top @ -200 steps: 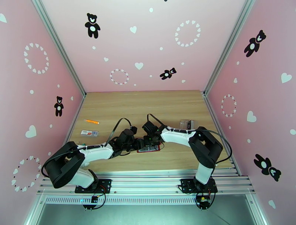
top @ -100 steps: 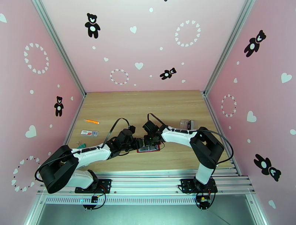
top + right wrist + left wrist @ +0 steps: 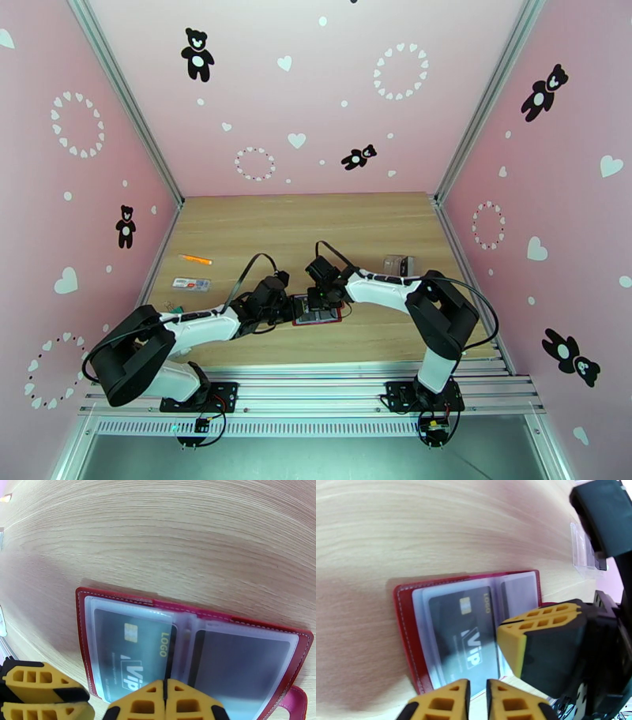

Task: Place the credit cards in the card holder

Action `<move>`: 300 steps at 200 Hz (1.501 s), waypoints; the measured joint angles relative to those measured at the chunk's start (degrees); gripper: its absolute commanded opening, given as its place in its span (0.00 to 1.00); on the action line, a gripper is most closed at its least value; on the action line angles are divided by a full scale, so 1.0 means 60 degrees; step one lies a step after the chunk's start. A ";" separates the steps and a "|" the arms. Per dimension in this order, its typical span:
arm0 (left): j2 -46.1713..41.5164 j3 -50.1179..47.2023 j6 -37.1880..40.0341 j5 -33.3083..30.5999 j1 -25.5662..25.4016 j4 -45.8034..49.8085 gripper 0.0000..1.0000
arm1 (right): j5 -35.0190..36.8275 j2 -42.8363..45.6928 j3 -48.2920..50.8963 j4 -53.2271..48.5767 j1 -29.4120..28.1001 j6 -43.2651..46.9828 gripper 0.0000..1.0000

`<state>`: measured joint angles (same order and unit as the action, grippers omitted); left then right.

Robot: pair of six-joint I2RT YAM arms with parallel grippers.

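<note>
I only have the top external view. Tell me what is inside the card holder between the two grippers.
Observer: The card holder lies open on the table. A dark VIP card with a chip sits in one clear sleeve.
Operator: Report the other sleeve.
Observer: A second dark card is in it, with a darker band along one edge.
Operator: Give me the right gripper's state.
Observer: The right gripper is shut, its tips over the fold between the sleeves.
</note>
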<state>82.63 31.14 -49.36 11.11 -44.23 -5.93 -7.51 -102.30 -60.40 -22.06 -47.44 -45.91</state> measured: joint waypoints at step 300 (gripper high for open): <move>0.0652 0.0124 -0.0066 -0.0164 0.0073 0.0135 0.23 | -0.0178 -0.0189 0.0004 0.0178 0.0000 0.0000 0.02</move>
<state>86.54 31.88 -49.76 10.13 -43.79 -5.13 -8.58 -103.44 -60.38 -20.99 -47.44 -45.91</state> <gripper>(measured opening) 0.231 0.032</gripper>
